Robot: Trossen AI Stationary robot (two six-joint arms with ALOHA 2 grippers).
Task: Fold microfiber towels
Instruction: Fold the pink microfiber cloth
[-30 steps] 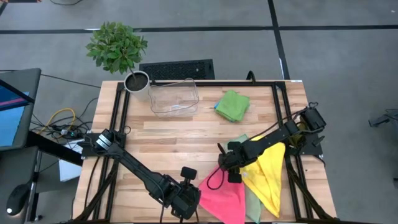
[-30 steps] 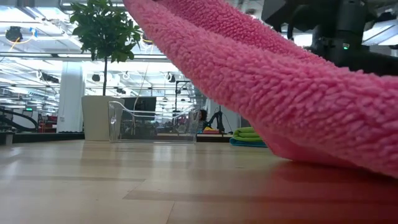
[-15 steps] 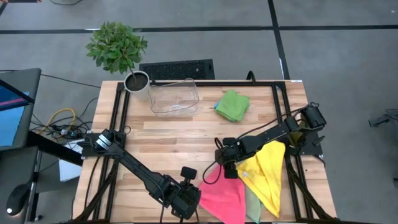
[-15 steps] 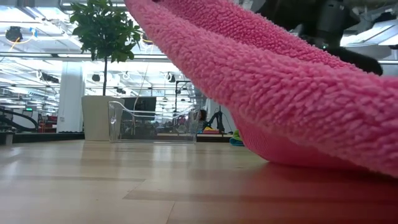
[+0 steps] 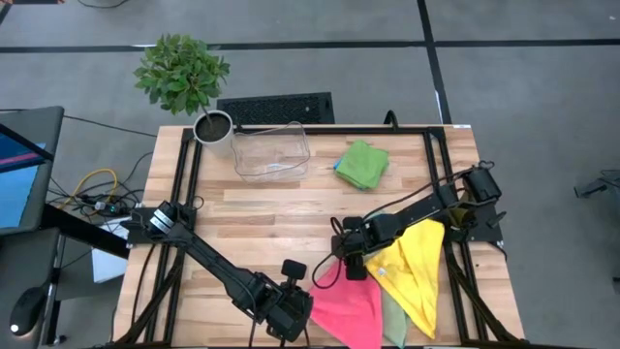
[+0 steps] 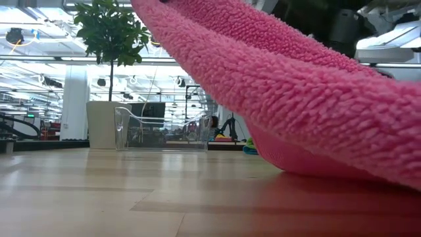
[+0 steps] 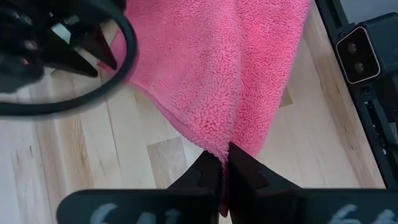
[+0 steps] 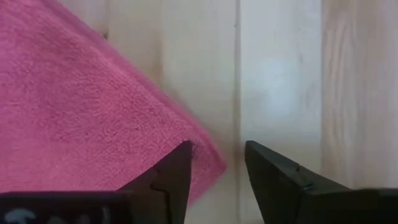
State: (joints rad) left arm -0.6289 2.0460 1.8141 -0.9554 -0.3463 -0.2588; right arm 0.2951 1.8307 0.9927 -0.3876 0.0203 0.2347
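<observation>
The pink towel [image 5: 351, 308] lay at the lower middle of the high view, on the near part of the wooden desk [image 5: 281, 218], with one corner pinched in the left claw [image 7: 225, 163], whose fingers were closed tight on the cloth edge. In the low view the same pink towel [image 6: 276, 85] filled the upper right of the frame as a raised, sloping fold. The right claw [image 8: 216, 163] hung over the towel's far corner, near the middle of the high view, its fingers parted with a gap between them and the pink corner lying at that gap; whether the fingers touched the cloth could not be told. Just right of the pink towel lay the yellow towel [image 5: 415, 267], spread on the desk under the right arm, and a strip of pale sage green towel [image 5: 392, 315] showed between the two. A folded bright green towel [image 5: 363, 163] rested on a blue one, well apart toward the upper right of the desk. A clear plastic bin [image 5: 270, 152] stood at the desk's upper middle, with a potted plant [image 5: 184, 78] beside it at the upper left.
</observation>
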